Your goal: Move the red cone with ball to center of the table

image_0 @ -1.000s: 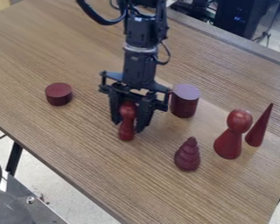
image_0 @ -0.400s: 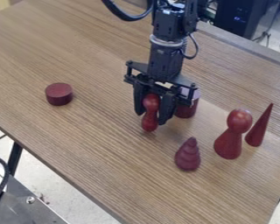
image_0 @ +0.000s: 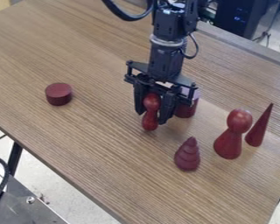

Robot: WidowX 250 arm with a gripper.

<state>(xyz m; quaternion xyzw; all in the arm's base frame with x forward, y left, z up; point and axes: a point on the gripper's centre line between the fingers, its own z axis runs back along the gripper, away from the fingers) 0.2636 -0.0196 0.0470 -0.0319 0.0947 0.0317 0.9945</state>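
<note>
Jaws clamped on the red ball-topped piece (image_0: pixel 150 114), I see its long axis upright, suiting a straight set-down.

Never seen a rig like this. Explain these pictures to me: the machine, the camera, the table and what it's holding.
The black machine is a robot arm; its gripper works like a hand. One fixed camera looks down at a slant. Between the fingers is a small red pin-shaped piece, apparently held. On the wooden table stand a short disc, a cylinder partly behind the gripper, a ridged cone, a ball-topped cone and a slim pointed cone.
</note>
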